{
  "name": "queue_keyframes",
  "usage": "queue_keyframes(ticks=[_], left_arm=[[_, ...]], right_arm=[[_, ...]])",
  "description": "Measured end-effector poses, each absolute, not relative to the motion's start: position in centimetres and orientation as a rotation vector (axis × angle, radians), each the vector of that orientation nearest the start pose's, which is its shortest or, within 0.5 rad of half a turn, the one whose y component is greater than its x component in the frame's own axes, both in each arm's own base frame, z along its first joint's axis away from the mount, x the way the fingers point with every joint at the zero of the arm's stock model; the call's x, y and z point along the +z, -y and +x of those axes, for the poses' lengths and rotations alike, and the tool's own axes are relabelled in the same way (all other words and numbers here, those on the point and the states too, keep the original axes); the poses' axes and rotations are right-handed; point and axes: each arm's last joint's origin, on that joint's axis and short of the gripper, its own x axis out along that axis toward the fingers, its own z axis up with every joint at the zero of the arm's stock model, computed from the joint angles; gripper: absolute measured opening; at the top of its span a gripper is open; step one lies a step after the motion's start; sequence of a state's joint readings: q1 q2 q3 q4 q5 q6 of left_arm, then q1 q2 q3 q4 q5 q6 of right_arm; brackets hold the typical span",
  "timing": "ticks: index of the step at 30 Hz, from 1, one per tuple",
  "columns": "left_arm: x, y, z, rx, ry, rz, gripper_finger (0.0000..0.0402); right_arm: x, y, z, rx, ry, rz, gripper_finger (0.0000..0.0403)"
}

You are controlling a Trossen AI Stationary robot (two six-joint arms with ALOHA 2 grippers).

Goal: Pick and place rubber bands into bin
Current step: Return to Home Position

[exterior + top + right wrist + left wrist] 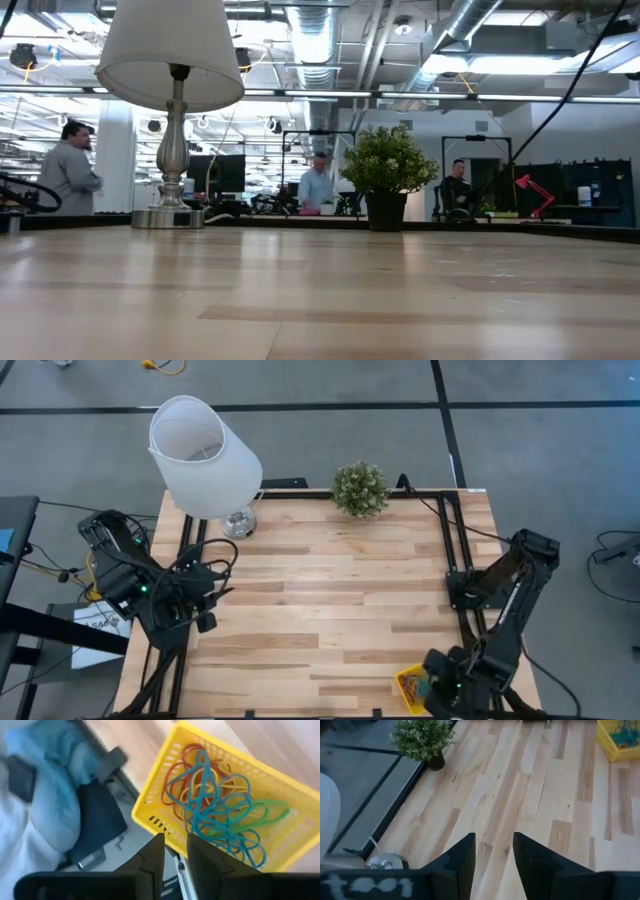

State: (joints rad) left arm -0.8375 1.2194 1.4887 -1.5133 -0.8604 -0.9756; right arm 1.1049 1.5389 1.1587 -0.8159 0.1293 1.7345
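One pale plank worktop (330,600) is filling the high view, with grey floor (560,450) showing around it. A lamp (205,455) with a white shade is standing at the far left corner, and a small potted plant (360,488) is sitting at the middle of the far edge. The left arm (140,585) is lying folded at the left edge. The right arm (505,605) is folded at the right edge, its end hanging just beside the bin (408,682) at the near right corner.

In the low view the worktop is running level toward lamp and plant. Beyond it, ceiling ducts (315,40) are crossing an open workroom where three people (70,170) are standing or sitting.

In the left wrist view the left gripper (494,862) is hovering over bare planks. Its fingers (462,862) are standing a little apart, holding and touching nothing. The bin is sitting well apart, with the rubber bands (622,727) inside.

In the right wrist view the right gripper (175,851) is hanging above the bin's outer edge. Its fingers (205,860) are leaving a narrow slit and gripping nothing. Blue, red, yellow and green rubber bands are lying tangled inside the bin.
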Motion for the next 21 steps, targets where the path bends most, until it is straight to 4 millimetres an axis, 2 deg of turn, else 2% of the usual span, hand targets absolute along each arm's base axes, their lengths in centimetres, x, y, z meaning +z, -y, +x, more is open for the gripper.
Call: queue_keyframes(ticks=[3,7,11,15,18,21], left_arm=[[39.3,11.5,13.3,0.370,-0.700,0.072,0.0123],[39.9,10.9,12.7,0.390,-0.626,0.076,0.0123],[41.1,9.3,10.9,0.364,-0.568,0.016,0.0123],[42.2,7.0,8.5,0.317,-0.499,-0.069,0.0123],[42.6,5.6,7.1,0.276,-0.469,-0.108,0.0123],[42.2,5.1,6.5,0.252,-0.449,-0.083,0.0123]], right_arm=[[25.3,-25.3,13.4,-0.121,-1.260,0.606,0.0077],[26.8,-23.1,14.2,-0.117,-1.012,0.390,0.0077],[29.2,-20.3,15.3,-0.079,-0.819,0.150,0.0077],[31.4,-17.4,16.1,-0.211,-0.604,0.043,0.0074],[32.2,-15.9,16.8,-0.191,-0.595,-0.074,0.0072],[32.7,-14.6,17.3,-0.075,-0.621,-0.072,0.0072]])
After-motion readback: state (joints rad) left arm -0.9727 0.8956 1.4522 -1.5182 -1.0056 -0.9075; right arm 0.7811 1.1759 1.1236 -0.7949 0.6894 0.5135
